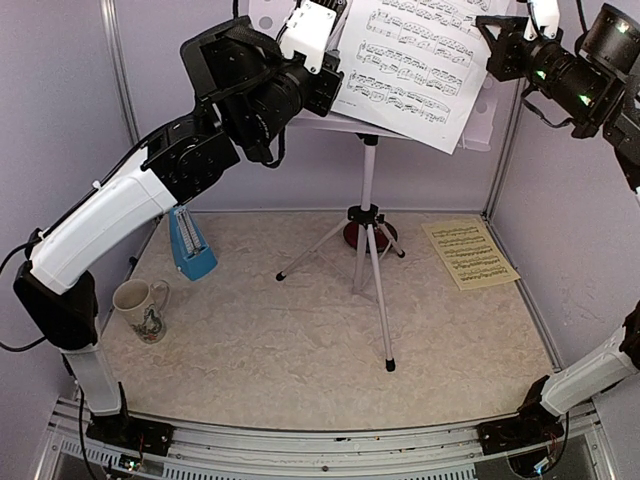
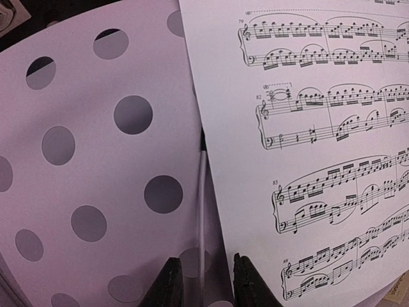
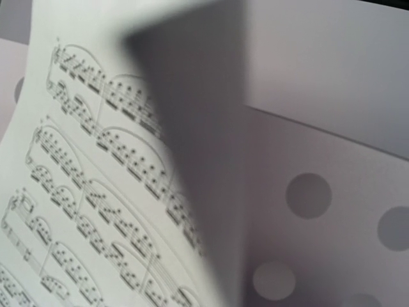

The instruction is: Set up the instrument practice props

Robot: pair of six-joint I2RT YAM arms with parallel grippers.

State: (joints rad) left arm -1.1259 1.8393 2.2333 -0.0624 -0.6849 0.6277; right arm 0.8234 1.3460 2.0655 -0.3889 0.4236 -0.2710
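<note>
Counter point(image 1: 250, 330), pale, mottled. Music stand point(image 1: 368, 180), upright at centre rear on a silver tripod. White music sheet point(image 1: 420, 60), on the stand's desk, overhanging its lower edge. Yellow music sheet point(image 1: 470, 255), flat at right. Blue metronome point(image 1: 192, 243), upright at left. Left end effector point(image 2: 204, 259): fingers slightly apart at the desk. Right end effector point(image 1: 543, 12): closed, beside the white sheet.

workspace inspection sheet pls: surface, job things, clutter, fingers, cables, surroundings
surface: beige table, nothing spilled seen
job's things: music stand upright on its tripod, white sheet against it; yellow sheet flat on the table at right; blue metronome at left
clutter: mug near left; red plate behind the tripod
grippers: left gripper fingers apart at the stand's panel; right gripper shut by the white sheet, hold unclear
cables: black cables hang by both arms
surroundings: pale wall panels
</note>
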